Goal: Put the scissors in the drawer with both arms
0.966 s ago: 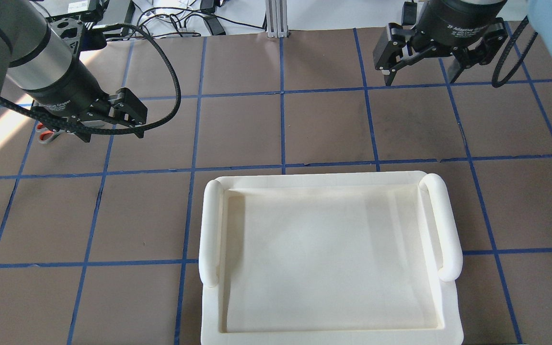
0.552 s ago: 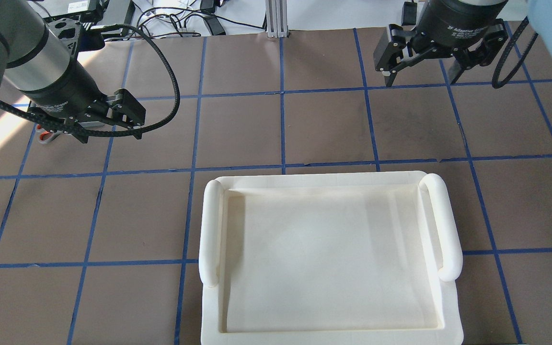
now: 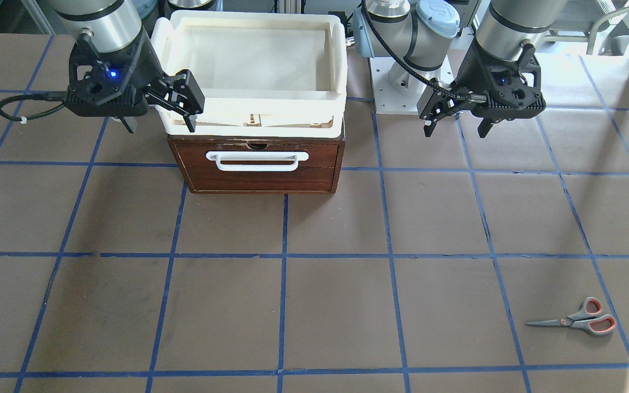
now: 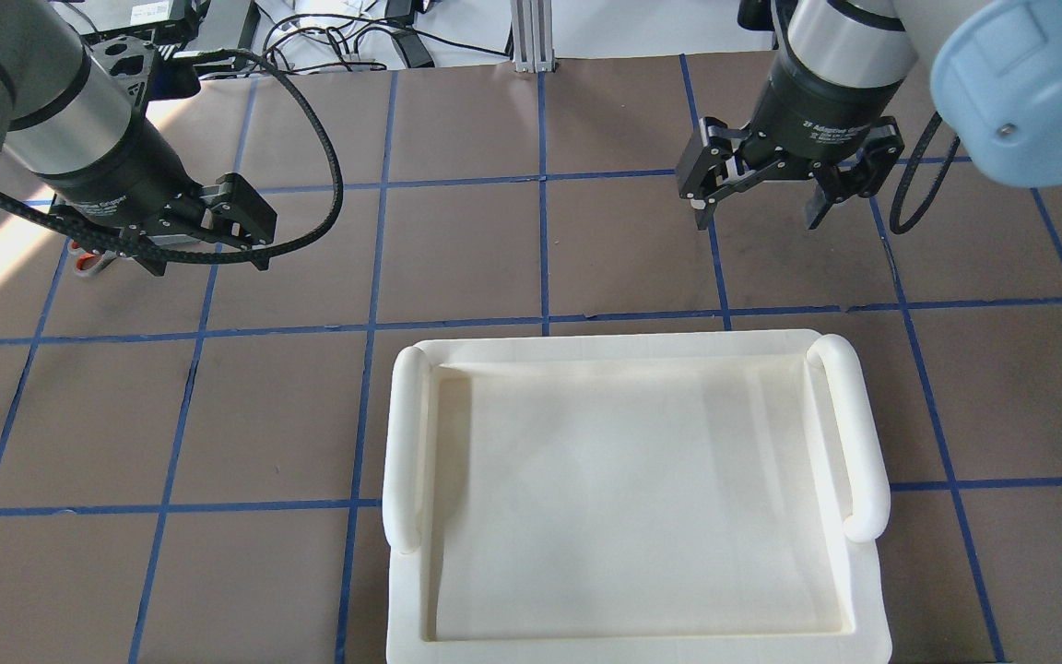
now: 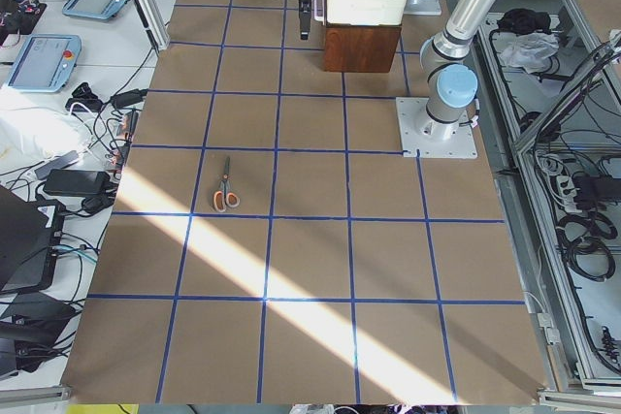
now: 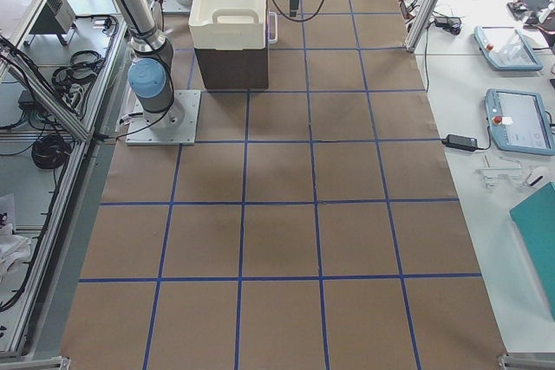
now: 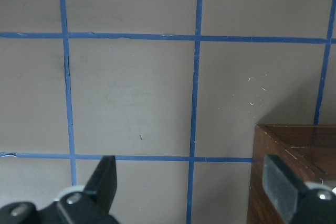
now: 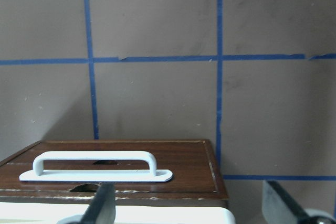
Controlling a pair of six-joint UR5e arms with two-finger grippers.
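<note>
The scissors (image 3: 576, 319), with grey handles lined in orange-red, lie flat on the brown table far from the robot; in the overhead view only a handle (image 4: 87, 262) shows behind my left gripper (image 4: 208, 266). The left gripper (image 3: 455, 131) is open and empty, hovering high near the robot base, well short of the scissors. The dark wooden drawer (image 3: 260, 177) with its white bar handle (image 3: 257, 160) is shut. My right gripper (image 3: 160, 128) is open and empty, just above and in front of the drawer front (image 8: 184, 166).
A cream-white plastic bin (image 3: 342, 54) sits on top of the drawer cabinet and fills the lower overhead view (image 4: 586, 346). Blue tape lines grid the brown table. The left arm's base plate (image 3: 396, 93) stands beside the cabinet.
The right gripper has moved back toward the robot and the bin, still open. The left gripper has shifted only slightly and stays open.
</note>
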